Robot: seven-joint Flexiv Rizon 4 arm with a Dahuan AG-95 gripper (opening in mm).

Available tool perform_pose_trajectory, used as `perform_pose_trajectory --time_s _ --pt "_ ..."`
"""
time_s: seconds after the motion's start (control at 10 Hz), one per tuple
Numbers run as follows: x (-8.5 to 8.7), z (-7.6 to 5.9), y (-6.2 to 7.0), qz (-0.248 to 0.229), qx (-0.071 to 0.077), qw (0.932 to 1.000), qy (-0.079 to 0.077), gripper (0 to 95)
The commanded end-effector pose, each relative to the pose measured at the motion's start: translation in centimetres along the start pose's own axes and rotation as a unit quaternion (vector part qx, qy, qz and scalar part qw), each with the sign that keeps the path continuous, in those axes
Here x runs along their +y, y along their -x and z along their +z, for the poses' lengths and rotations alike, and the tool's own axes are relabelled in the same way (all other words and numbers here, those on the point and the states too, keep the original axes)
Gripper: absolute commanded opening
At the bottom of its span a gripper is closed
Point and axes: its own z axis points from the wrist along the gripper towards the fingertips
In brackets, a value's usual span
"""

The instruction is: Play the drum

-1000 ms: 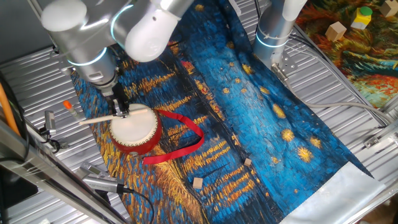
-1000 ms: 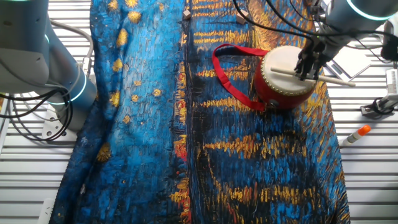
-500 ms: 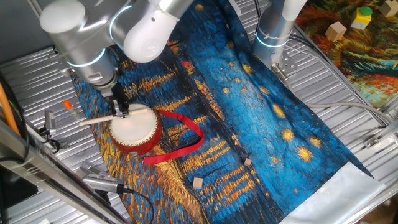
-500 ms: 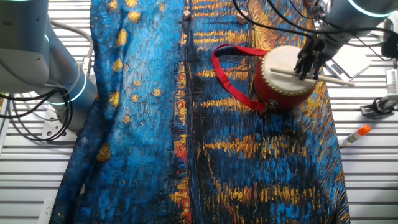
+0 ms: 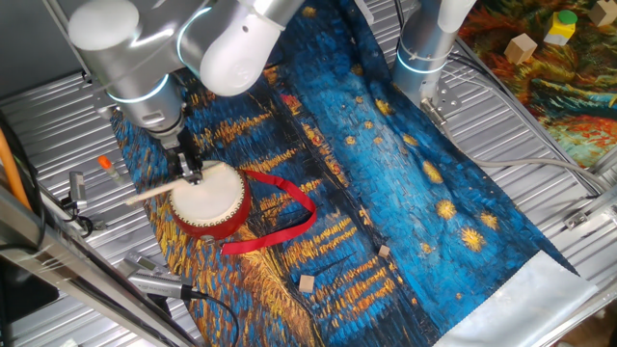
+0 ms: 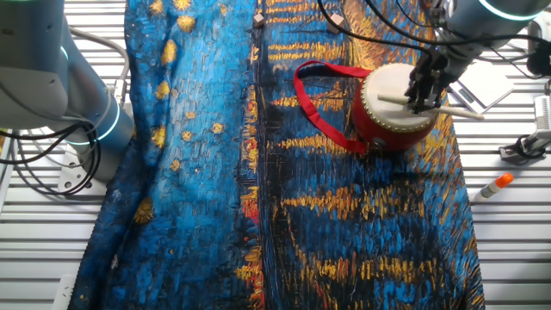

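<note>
Above the drum [image 5: 206, 198] at its 10 o'clock rim, the gripper [image 5: 191, 172] pinches the stick [image 5: 154, 192].

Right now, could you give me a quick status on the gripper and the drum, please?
Gripper shut on the stick, over the drum's edge. Drum upright on the cloth, ribbon strap trailing beside it. Stick blocking part of the skin.

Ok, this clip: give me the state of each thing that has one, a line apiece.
Drum: upright on the cloth, skin facing up.
Stick: held in the gripper, lying across the drum's edge.
Gripper: shut on the stick, over the drum.
Ribbon: loose, trailing on the cloth beside the drum.
</note>
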Motion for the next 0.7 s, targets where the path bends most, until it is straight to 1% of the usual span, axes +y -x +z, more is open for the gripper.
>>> perform_pose_trajectory --time_s 0.1,0.3,0.5,0.6,0.7 --pt "0.03 -0.05 -0.03 0.001 -0.001 1.0 0.001 95.0" --pt "0.02 -0.05 -0.03 0.003 -0.008 0.9999 -0.008 95.0" --pt "-0.01 -0.02 0.0 0.007 -0.013 0.9997 -0.022 57.0" --pt "-0.14 0.08 0.04 0.013 -0.014 0.9995 -0.027 57.0" --pt "-0.26 0.17 0.02 0.014 -0.015 0.9994 -0.027 38.0"
